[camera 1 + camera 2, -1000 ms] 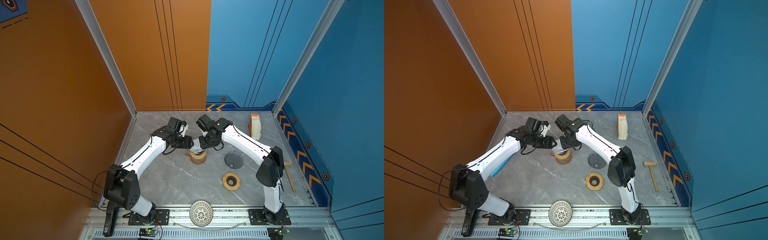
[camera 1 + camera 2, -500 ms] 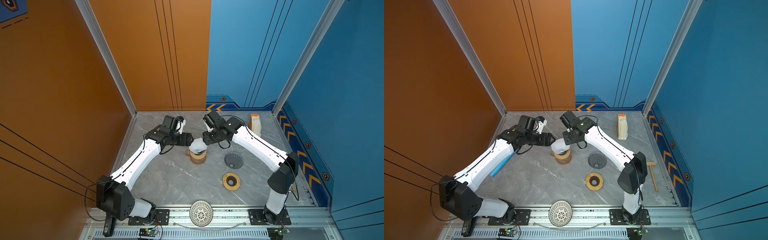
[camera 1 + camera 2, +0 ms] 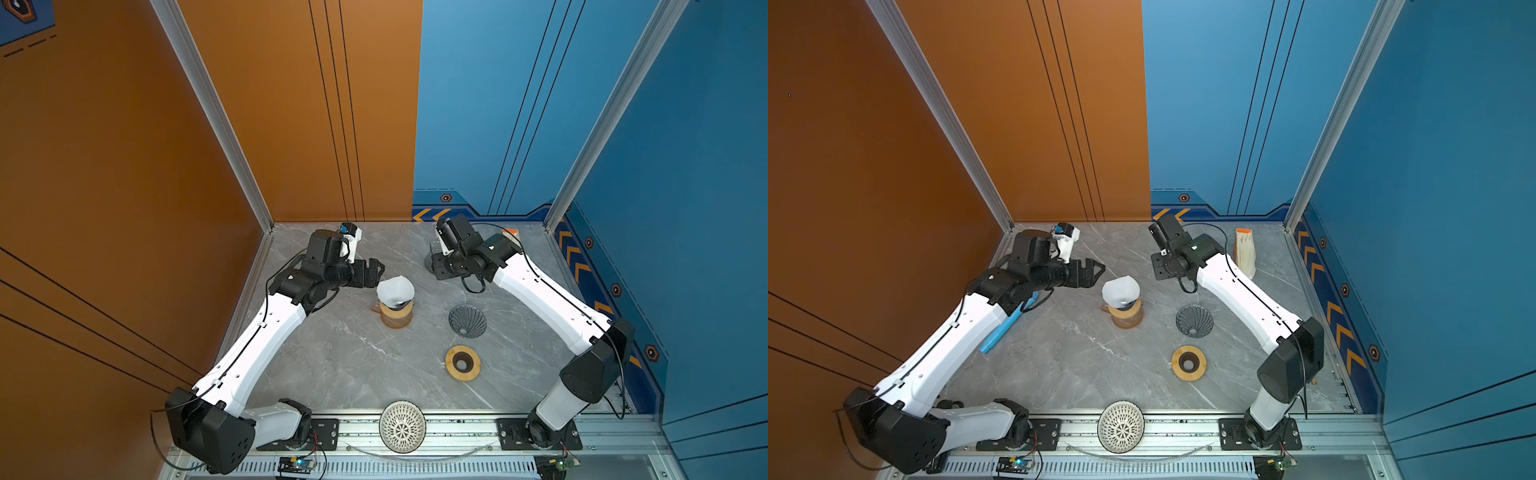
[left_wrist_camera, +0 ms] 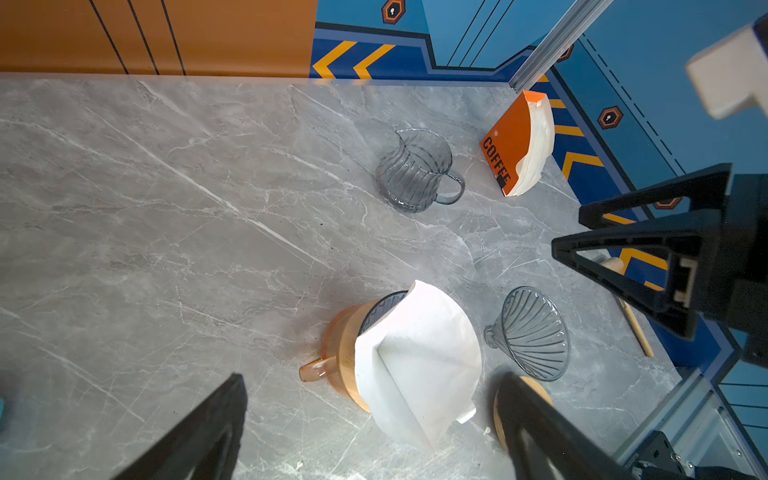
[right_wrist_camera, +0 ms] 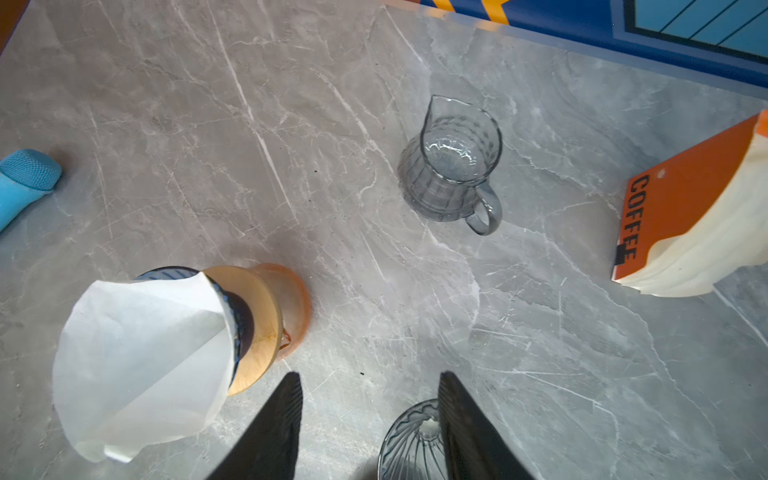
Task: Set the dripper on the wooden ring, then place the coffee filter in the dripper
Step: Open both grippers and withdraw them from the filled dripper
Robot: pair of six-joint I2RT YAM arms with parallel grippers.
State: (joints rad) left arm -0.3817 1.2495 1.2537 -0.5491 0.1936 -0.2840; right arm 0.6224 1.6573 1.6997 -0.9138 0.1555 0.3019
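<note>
Dripper [image 4: 379, 311] mostly under the coffee filter [image 4: 419, 361]; blue brush [image 5: 25, 178] partly beyond frame edge.
</note>
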